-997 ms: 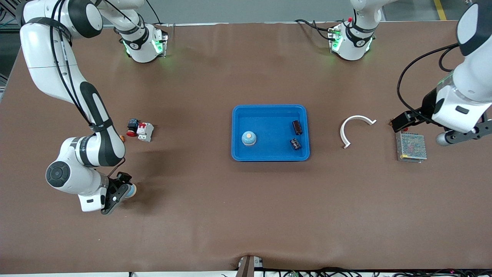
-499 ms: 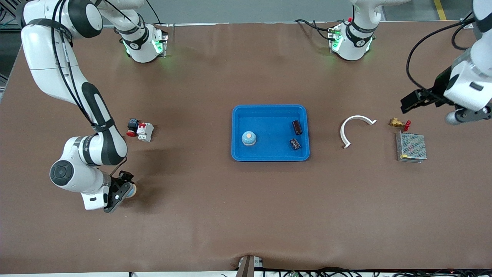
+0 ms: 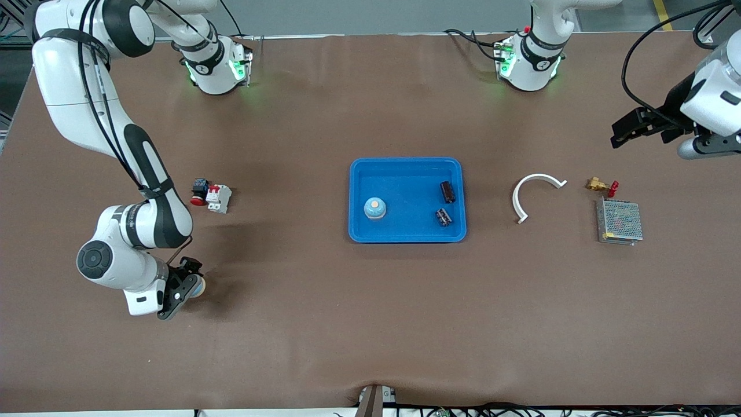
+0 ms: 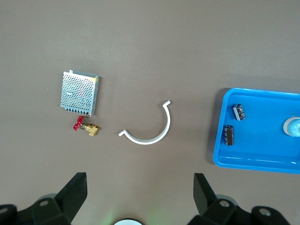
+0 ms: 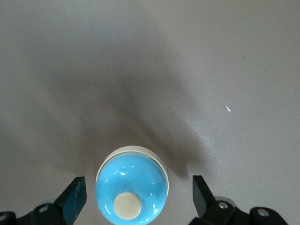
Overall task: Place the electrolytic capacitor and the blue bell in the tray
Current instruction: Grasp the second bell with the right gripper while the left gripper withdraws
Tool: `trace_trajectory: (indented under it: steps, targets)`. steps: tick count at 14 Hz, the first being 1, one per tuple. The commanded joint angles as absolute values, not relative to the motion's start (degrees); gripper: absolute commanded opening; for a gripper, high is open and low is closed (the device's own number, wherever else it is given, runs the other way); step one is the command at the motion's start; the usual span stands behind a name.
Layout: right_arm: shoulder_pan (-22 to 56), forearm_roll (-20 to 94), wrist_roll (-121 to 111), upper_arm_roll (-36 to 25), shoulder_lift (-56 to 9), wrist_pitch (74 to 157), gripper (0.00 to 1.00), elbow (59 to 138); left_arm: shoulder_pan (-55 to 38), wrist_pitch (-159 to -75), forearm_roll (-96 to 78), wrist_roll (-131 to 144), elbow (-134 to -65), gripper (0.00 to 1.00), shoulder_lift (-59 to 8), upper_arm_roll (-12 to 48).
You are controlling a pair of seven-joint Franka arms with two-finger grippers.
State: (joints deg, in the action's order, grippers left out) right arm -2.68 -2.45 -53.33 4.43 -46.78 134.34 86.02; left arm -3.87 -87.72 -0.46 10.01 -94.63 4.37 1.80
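Observation:
The blue tray (image 3: 405,231) lies mid-table and also shows in the left wrist view (image 4: 248,159). In it sit a blue bell (image 3: 375,208) (image 4: 293,126) and two dark electrolytic capacitors (image 3: 447,191) (image 3: 444,216) (image 4: 239,111) (image 4: 228,135). A second blue bell (image 3: 198,285) (image 5: 132,190) stands on the table toward the right arm's end. My right gripper (image 3: 186,288) (image 5: 138,197) is low around it, open, one finger on each side with gaps. My left gripper (image 3: 622,134) (image 4: 140,192) hangs open and empty over the left arm's end of the table.
A red-and-white breaker (image 3: 219,198) and a red push button (image 3: 200,191) lie farther from the front camera than the second bell. Toward the left arm's end lie a white curved piece (image 3: 535,194), a brass valve (image 3: 601,185) and a mesh-covered power supply (image 3: 619,221).
My left arm has risen and drawn back toward its end of the table, uncovering the brass valve. The right arm shifted only slightly, its fingers still around the second bell.

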Motion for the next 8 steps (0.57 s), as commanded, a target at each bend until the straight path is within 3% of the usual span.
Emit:
trace_trajectory:
  steps: [1, 5, 6, 8]
  targets:
    - [-3.78, -1.32, -54.67, 5.54, -46.23, 136.23, 1.00, 87.89, -3.96, -88.86, 0.09, 8.97, -98.17, 1.00, 8.52, 2.72]
    - [-3.69, -1.32, -54.67, 5.54, -46.14, 136.06, 1.00, 87.89, -3.87, -88.77, 0.00, 9.05, -97.56, 1.00, 8.53, 2.72]
    - [-3.78, -1.32, -54.67, 5.62, -46.14, 136.05, 0.95, 87.89, -3.87, -88.77, 0.00, 9.05, -97.56, 1.00, 8.44, 2.72]
    - [-3.60, -1.32, -54.41, 5.63, -46.06, 135.79, 0.64, 87.80, -3.78, -88.77, 0.00, 9.05, -97.56, 1.00, 8.44, 2.72]
